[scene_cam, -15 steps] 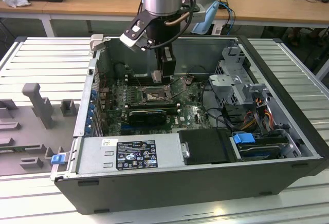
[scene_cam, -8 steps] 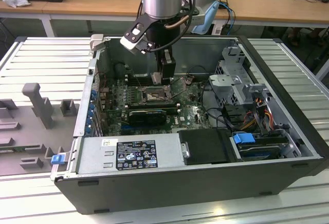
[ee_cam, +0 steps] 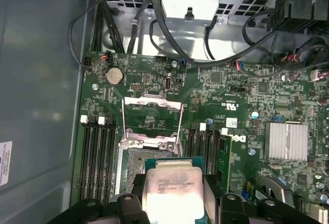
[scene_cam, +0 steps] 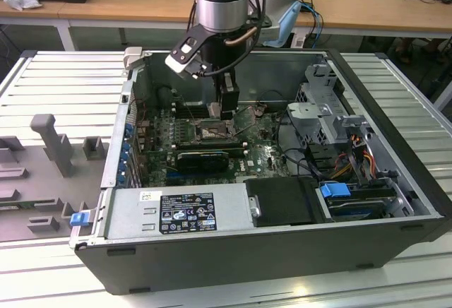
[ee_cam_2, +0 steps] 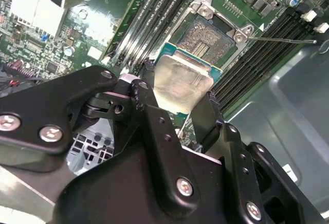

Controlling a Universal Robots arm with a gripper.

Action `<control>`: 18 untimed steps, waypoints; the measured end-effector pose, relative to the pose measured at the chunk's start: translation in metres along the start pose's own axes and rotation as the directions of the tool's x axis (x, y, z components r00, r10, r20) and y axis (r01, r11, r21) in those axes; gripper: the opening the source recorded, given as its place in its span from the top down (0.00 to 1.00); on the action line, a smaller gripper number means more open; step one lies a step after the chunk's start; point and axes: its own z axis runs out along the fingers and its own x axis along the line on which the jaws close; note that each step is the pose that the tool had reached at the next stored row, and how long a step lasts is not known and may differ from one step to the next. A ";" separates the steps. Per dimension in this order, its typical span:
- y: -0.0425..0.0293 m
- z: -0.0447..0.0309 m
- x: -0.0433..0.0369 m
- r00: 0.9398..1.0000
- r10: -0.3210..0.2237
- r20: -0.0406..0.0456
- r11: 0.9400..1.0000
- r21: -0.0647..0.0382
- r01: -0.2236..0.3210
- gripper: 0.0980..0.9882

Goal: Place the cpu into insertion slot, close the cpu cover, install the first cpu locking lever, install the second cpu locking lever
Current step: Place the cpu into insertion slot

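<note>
end effector (scene_cam: 227, 112) is inside the open computer case (scene_cam: 282, 251), low over the motherboard (ee_cam: 216, 80), fingers (ee_cam_2: 150, 98) clamped on the cpu (ee_cam: 172, 185) by opposite edges. cpu cover (ee_cam: 154, 99) stands raised, leaving the insertion slot (ee_cam: 134, 158) exposed. in the first wrist view the chip overlaps one edge of the slot, apparently not seated. step in hand, by judgement: placing the cpu. seating calls for the chip square and level over the slot before release.

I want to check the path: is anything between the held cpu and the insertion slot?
Nothing: in both wrist views the cpu hovers right over the open insertion slot, gap bare.
</note>
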 end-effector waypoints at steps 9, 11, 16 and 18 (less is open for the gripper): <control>-0.0020 0.0191 0.0014 1.000 0.004 0.000 1.000 0.000 -0.004 0.52; -0.0023 0.0197 0.0014 1.000 0.011 0.001 1.000 0.000 -0.011 0.52; -0.0031 0.0209 0.0021 0.999 0.051 0.004 0.999 -0.001 -0.051 0.52; -0.0034 0.0209 0.0026 0.999 0.053 0.004 0.999 -0.001 -0.053 0.52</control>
